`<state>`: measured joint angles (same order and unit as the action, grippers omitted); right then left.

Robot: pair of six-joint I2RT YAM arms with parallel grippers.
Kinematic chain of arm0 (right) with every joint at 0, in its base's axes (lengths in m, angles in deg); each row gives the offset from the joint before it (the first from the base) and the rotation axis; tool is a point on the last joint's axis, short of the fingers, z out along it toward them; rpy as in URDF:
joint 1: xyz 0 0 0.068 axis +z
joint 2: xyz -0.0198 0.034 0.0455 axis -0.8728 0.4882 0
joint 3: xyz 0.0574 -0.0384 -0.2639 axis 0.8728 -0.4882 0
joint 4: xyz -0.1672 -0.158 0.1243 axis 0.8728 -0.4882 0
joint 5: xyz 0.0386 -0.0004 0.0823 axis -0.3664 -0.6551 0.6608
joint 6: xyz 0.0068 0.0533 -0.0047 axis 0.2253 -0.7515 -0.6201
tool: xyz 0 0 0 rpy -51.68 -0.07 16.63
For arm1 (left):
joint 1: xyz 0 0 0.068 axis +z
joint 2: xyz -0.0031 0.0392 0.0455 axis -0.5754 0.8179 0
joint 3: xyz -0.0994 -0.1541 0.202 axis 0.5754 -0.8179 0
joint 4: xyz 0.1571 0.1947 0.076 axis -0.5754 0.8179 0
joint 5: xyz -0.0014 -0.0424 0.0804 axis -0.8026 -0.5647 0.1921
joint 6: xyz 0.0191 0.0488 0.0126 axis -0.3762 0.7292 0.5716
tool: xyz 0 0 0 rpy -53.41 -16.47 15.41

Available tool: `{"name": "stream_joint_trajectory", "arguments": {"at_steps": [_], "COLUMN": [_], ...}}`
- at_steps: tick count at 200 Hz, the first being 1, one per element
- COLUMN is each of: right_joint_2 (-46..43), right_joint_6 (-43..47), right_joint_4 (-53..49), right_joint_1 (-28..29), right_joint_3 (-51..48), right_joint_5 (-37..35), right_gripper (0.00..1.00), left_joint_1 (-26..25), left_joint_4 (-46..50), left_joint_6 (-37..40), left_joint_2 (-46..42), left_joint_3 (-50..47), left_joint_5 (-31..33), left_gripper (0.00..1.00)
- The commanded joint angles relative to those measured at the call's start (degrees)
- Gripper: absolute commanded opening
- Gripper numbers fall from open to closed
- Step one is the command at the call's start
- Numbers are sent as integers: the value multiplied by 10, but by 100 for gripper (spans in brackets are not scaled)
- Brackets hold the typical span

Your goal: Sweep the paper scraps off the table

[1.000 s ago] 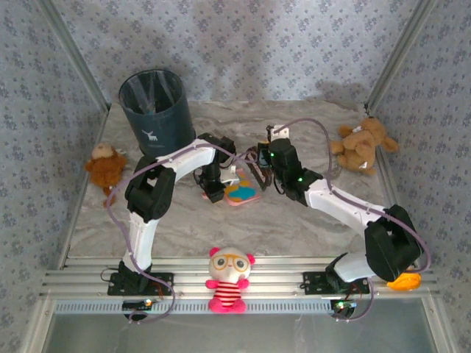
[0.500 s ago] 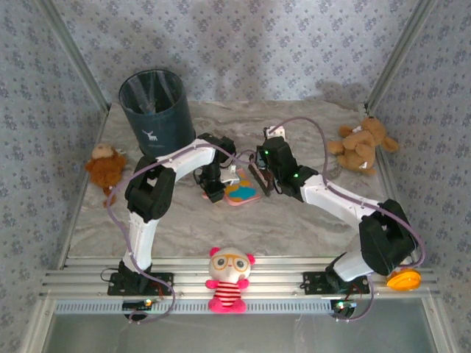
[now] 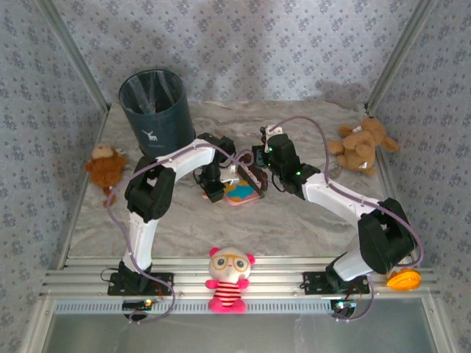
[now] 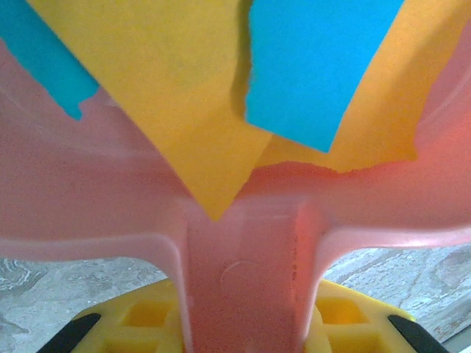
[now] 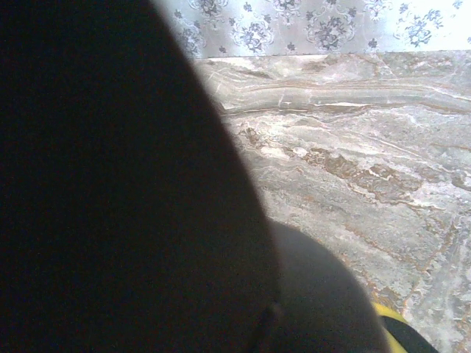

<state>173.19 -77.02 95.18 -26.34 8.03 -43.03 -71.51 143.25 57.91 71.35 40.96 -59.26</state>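
Left tool [image 3: 214, 190]: we see it clamped tight on the handle of the pink dustpan [image 4: 110, 213].
Paper scraps [image 4: 184, 110]: we find orange and blue pieces lying inside the dustpan, against its back wall.
Right tool [image 3: 261, 168]: partly closed, gripping what we take for a dark brush [image 3: 255, 179] just beside the dustpan.
Counter [image 3: 309, 220]: marbled grey-white; the dustpan sits near its middle.

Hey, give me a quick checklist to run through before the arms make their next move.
1. Left end effector shut on dustpan handle: ok.
2. Scraps lying in the dustpan: ok.
3. Right end effector shut on brush: ok.
4. Bin upright, mouth open: ok.
5. Table free of leftover scraps: cannot tell, the arms hide part of it.
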Motion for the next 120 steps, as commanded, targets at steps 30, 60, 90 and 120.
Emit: {"name": "stream_joint_trajectory", "arguments": {"at_steps": [30, 60, 90, 120], "right_joint_2": [-30, -52, -86, -113], "right_joint_6": [-35, -35, -48, -47], "right_joint_4": [21, -9, -20, -34], "right_joint_1": [-4, 7, 7, -3], "right_joint_3": [-14, -19, -43, -54], "right_joint_5": [10, -98, -163, -164], "right_gripper": [0, 0, 0, 0], "left_joint_1": [-7, -7, -6, -7], "left_joint_4": [4, -15, -48, -82], "left_joint_6": [4, -3, -14, -30], "left_joint_2": [-6, -16, -30, -45], "left_joint_3": [1, -5, -24, -42], "left_joint_5": [-8, -6, -11, -3], "left_gripper": [0, 0, 0, 0]}}
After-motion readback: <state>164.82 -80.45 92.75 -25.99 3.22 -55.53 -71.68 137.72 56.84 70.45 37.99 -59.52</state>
